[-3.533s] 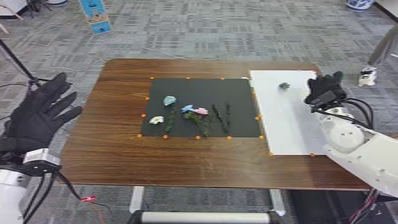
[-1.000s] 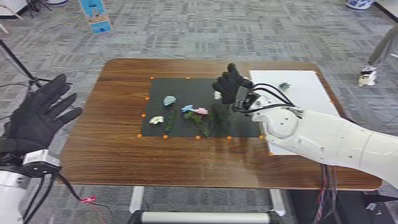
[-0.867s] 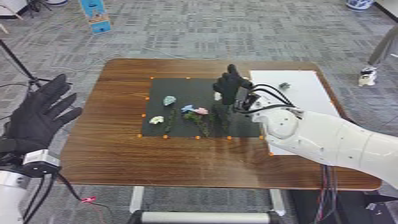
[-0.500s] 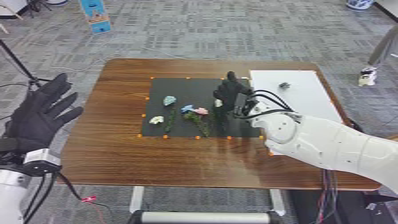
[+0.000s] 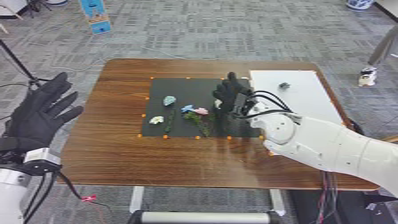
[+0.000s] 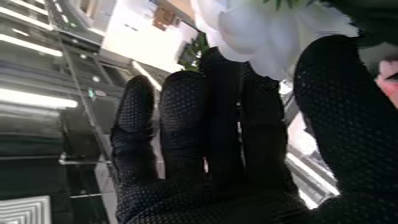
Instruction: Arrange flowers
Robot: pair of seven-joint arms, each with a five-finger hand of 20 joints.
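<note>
Basically, desk (image 5: 98,155) carries white sheet (image 5: 309,100) and black mat (image 5: 163,84); left hand (image 5: 34,112) open beside it, empty; right hand (image 5: 228,93) over mat, fingers straight, thumb apart, white flower (image 6: 253,32) right by them, contact unclear; pink flower (image 5: 202,111) on mat. Likely placing step; next needs flower left on mat, then hand back toward sheet

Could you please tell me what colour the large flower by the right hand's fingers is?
The flower is white, seen best in the right wrist view.
</note>
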